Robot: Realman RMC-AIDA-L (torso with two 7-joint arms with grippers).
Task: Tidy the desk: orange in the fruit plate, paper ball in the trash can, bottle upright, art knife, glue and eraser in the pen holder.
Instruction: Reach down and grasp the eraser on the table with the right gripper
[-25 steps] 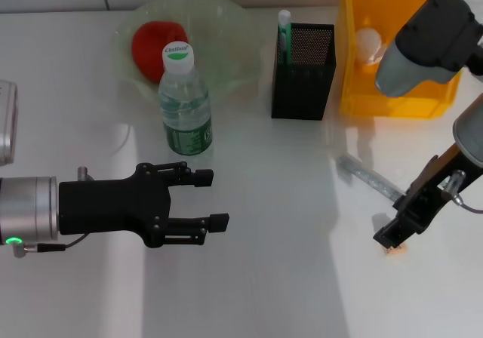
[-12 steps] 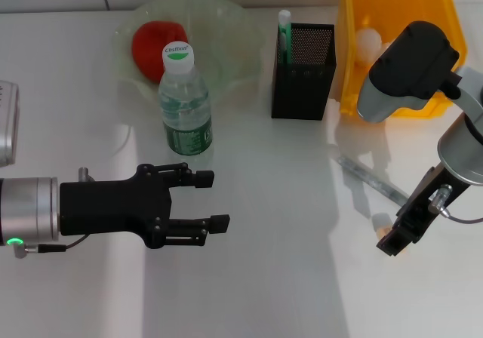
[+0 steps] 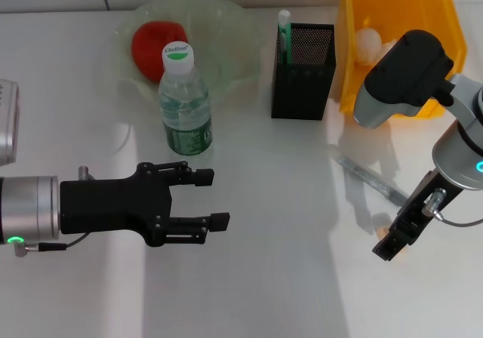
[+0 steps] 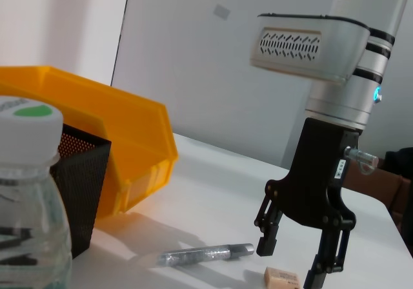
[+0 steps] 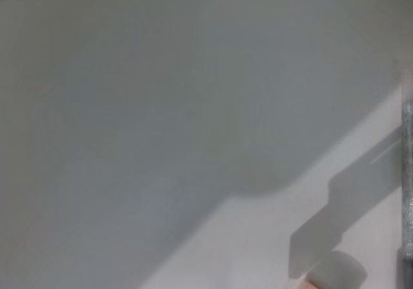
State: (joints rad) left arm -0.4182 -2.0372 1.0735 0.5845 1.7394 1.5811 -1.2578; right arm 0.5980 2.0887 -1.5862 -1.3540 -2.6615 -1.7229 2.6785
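The right gripper (image 4: pixel 298 263) is hanging over the near right part of the white desk (image 3: pixel 272 278), its fingers (image 4: pixel 326 257) spread apart and pointing down on either side of the eraser (image 4: pixel 281 278). The eraser is lying flat on the desk under the opening; whether the fingertips are touching it is not clear. Just beyond it, toward the far side, the art knife (image 3: pixel 370 178) is lying on the desk at a slant. The left gripper (image 3: pixel 213 198) is hovering over the near left of the desk, its fingers also standing apart and gripping nothing, pointing toward the right. Beyond it the bottle (image 3: pixel 183 104) is standing upright with its white cap on top. Behind the bottle, at the far left, the orange (image 3: pixel 157 42) is sitting inside the fruit plate (image 3: pixel 226 29). Right of the plate the black mesh pen holder (image 3: pixel 304 70) is standing with the glue (image 3: pixel 284 30) sticking up from its left corner. At the far right the yellow trash can (image 3: pixel 392 6) is holding the paper ball (image 3: pixel 369 42).
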